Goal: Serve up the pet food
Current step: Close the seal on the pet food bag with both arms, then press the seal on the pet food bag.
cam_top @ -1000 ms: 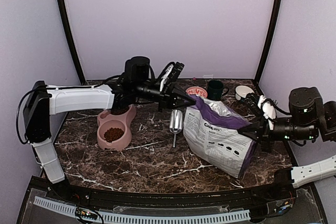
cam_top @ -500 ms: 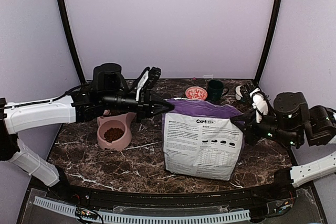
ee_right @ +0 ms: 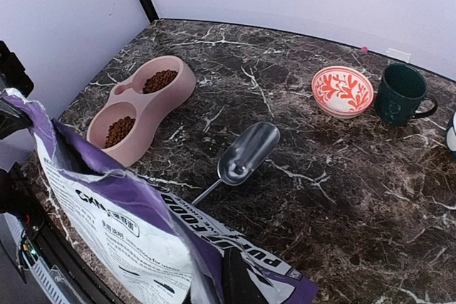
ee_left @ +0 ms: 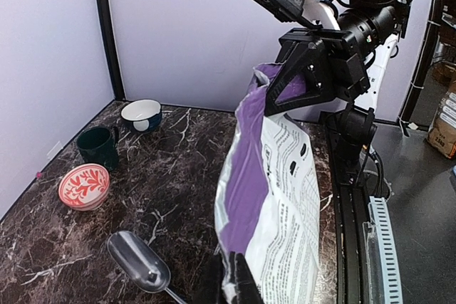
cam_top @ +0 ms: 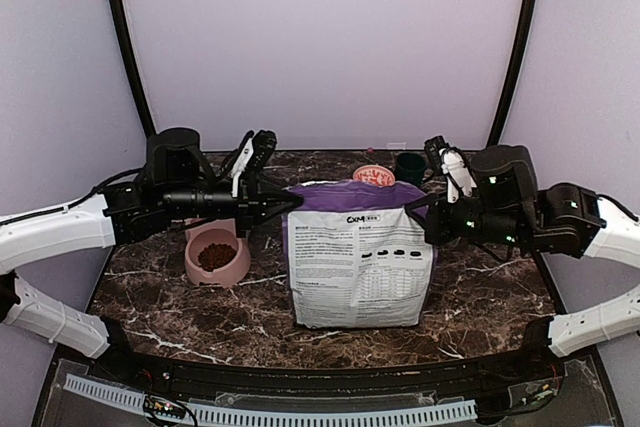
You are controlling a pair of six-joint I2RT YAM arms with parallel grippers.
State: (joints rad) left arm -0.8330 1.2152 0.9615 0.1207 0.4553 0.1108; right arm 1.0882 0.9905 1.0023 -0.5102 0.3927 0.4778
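Pet food (ee_right: 160, 80) sits in both wells of the pink bowl (ee_right: 167, 108), so serving looks done. I have left jaws and right jaws each clamped on a top corner of the bag (cam_top: 360, 267), which stands upright on the surface (cam_top: 480, 297). Left to do: release and retract.

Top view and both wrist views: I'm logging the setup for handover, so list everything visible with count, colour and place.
bag: 1, purple and white, upright mid-table, held at its top corners
double bowl: 1, pink, left of the bag
pet food: reddish-brown pellets, in both wells of the double bowl
scoop: 1, silver, lying behind the bag
patterned bowl: 1, red and white, far edge
mug: 1, dark green, beside the patterned bowl
white bowl: 1, dark outside, far right corner
table: 1, dark marble
left claw: 1, black, shut on the bag's top left corner
right claw: 1, black, shut on the bag's top right corner
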